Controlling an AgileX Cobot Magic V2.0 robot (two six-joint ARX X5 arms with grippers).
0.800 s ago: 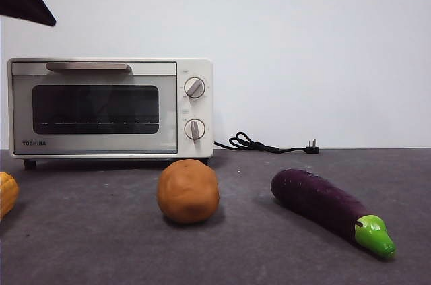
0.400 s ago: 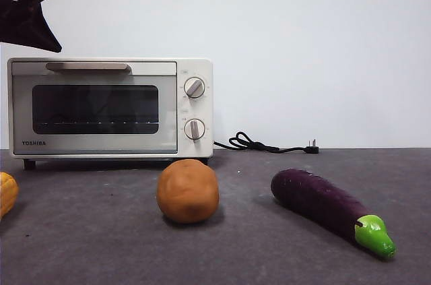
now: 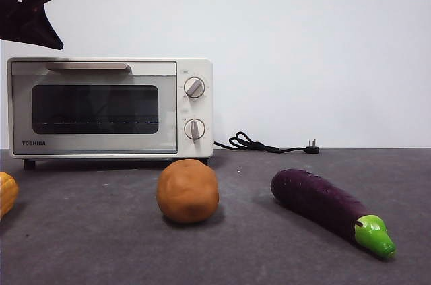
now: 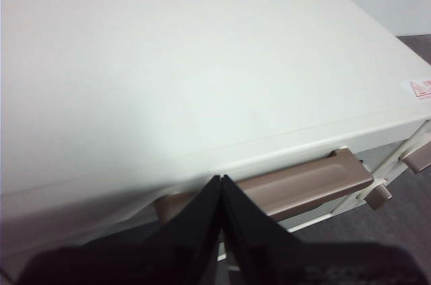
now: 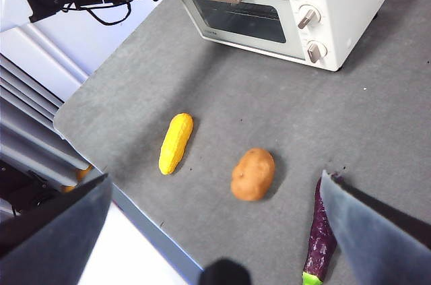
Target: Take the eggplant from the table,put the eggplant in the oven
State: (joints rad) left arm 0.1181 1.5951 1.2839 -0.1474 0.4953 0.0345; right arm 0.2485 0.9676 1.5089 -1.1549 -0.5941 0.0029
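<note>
Lying diagonally on the table, the eggplant points its stem forward-right, unmoved; left hand, closed, has edged rightward above the oven; right hand gapes.

The surface looks matt, dark grey and faintly speckled. The eggplant is glossy purple plastic with a shiny green cap. The oven has a smooth cream shell, a dark glass door and a satin beige handle. The brown potato looks dull.
</note>
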